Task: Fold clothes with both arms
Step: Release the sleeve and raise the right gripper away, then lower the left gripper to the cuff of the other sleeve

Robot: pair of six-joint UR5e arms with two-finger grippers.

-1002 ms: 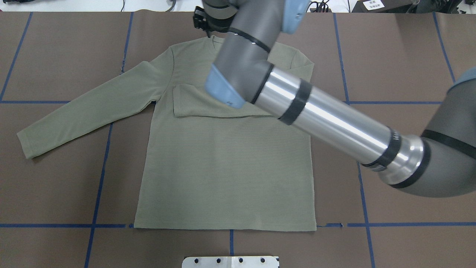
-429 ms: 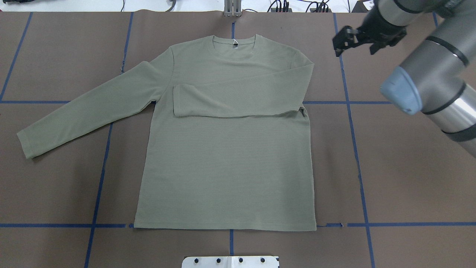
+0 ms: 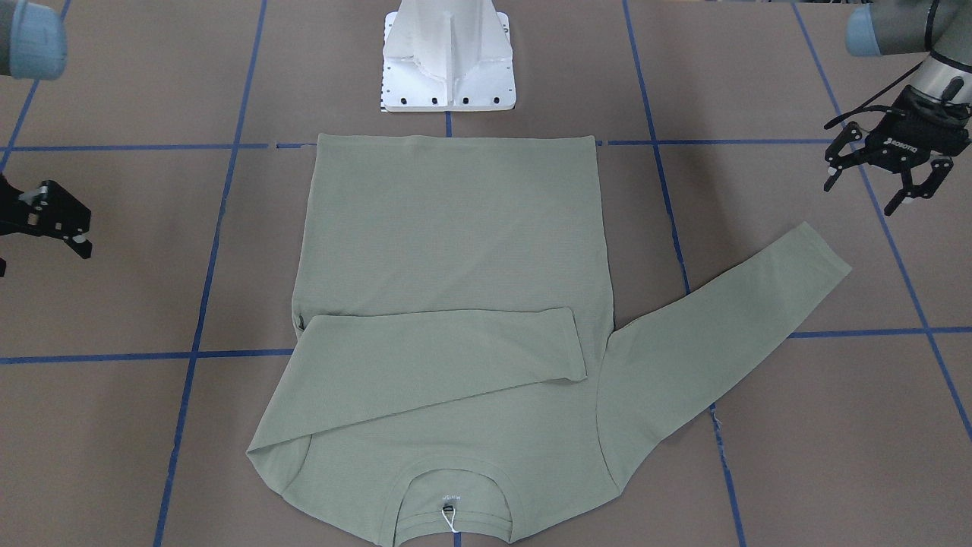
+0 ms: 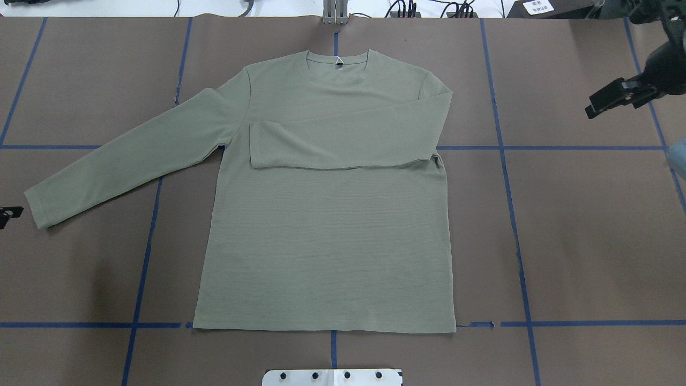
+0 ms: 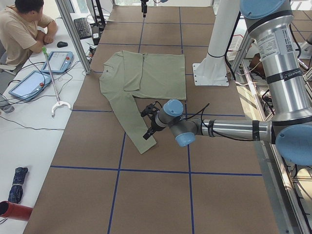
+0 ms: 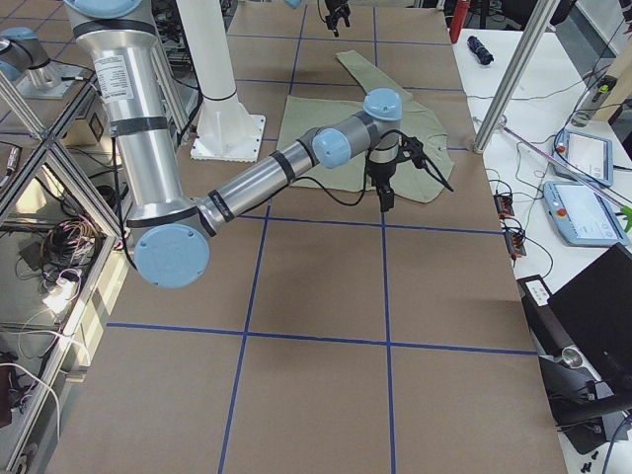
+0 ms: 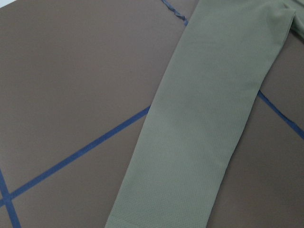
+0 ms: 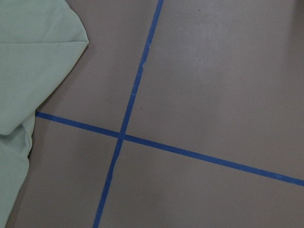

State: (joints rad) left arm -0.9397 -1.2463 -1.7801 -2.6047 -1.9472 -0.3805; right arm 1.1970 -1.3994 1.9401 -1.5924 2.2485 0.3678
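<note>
- The shirt [image 4: 327, 241] lies spread flat in the middle of the brown mat [image 4: 589, 241]. In the overhead view its collar [image 4: 337, 58] is at 12 o'clock and its straight hem at 6.
- The folded sleeve [image 4: 343, 145] crosses the chest with its cuff toward 9 o'clock. The outstretched sleeve [image 4: 123, 155] slants off toward 8 o'clock.
- The front-facing view shows the left gripper [image 3: 859, 197] whole. It is at 2 o'clock from the shirt there, above the mat near the outstretched cuff, with its jaws spread wide and empty. The overhead view catches just a black sliver of it at the 9 o'clock edge.
- The right gripper [image 3: 44, 241] is cut by the front-facing view's 9 o'clock edge. Its jaws stand apart and grip nothing, well clear of the cloth.
- The left wrist view shows what the wide views blur: a fine, even knit grain along the sleeve. The right wrist view shows a rounded, creased shoulder corner beside crossing tape lines [image 8: 121, 136].
- The mat is matte and the tape is thin and blue. A white tag string [image 3: 449, 518] loops at the ribbed neckline.
</note>
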